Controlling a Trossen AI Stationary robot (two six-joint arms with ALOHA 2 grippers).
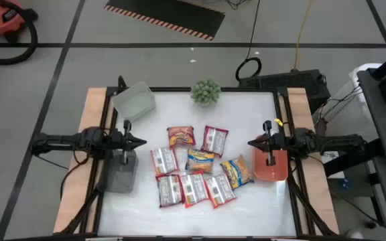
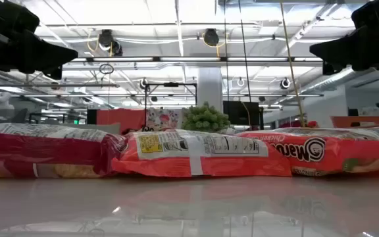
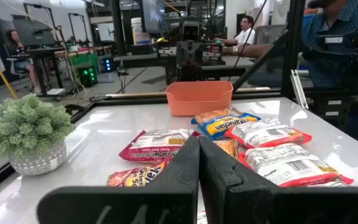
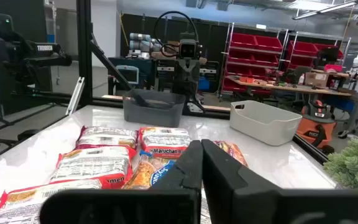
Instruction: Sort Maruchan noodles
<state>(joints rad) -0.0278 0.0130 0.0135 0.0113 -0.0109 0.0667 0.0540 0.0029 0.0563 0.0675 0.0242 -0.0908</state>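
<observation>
Several Maruchan noodle packets (image 1: 196,167) lie flat in a loose cluster at the middle of the white table. Some are red-and-white (image 3: 156,144), some yellow-orange with blue (image 3: 219,121). My left gripper (image 1: 143,142) hovers at the cluster's left, fingers shut and pointing level toward the table's right. My right gripper (image 1: 250,144) hovers at the cluster's right, shut and pointing toward the left. Both are above the table and touch nothing. In the low view the near packets (image 2: 196,153) lie in a row, with both grippers high above them.
A grey bin (image 1: 121,171) stands under the left arm and an orange bin (image 1: 271,166) under the right arm. A pale bin (image 1: 134,100) sits at the far left and a green potted plant (image 1: 206,92) at the far middle. People sit in the room beyond the table.
</observation>
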